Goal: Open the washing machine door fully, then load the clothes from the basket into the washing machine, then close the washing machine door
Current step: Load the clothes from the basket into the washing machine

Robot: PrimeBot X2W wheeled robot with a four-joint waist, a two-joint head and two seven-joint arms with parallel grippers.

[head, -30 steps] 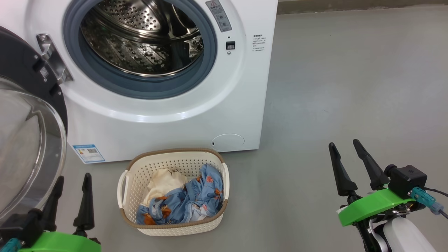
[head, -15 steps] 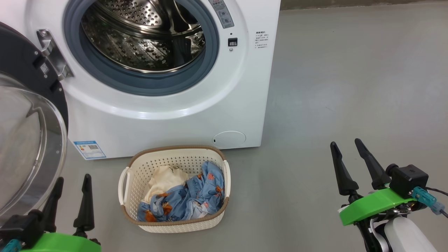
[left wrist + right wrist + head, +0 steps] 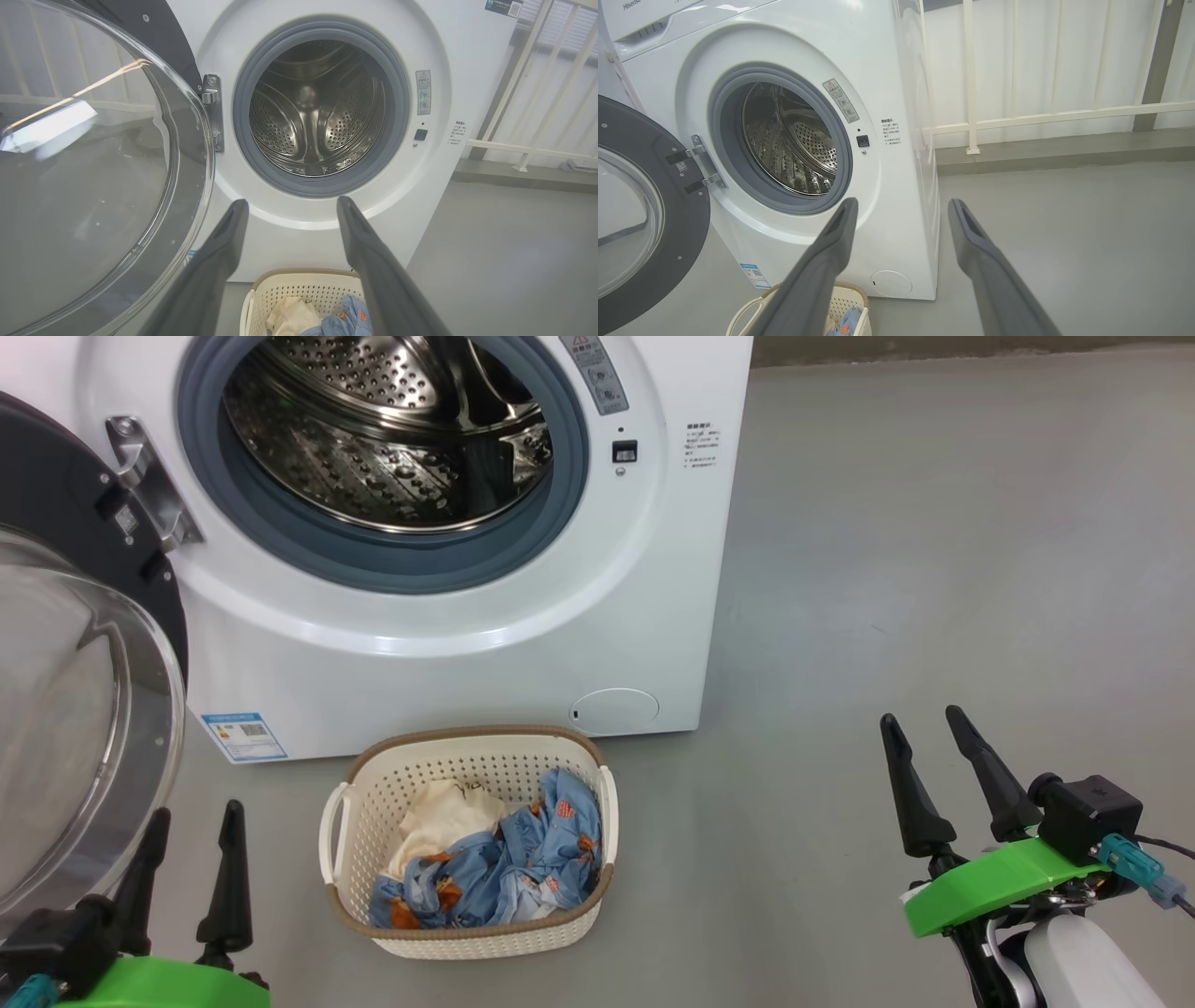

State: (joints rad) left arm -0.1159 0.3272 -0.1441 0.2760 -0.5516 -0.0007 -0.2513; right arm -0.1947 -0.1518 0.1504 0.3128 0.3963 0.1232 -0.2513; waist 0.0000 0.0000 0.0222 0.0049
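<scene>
Standing open at the left: one large round washing machine door, glossy black rim, clear glass bowl. One big white front-loading washing machine. One small cream perforated plastic basket sits on the grey floor just near of it, holding two clothes: one cream, one blue printed. Two grippers, left gripper and right gripper: fingers spread wide, holding nothing.

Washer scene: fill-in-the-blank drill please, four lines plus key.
The door of the washer stands ____.
The drum is ____.
The clothes lie ____ the basket.
The left gripper and right gripper both have jaws ____.
Missing words: open; empty; in; open.
</scene>
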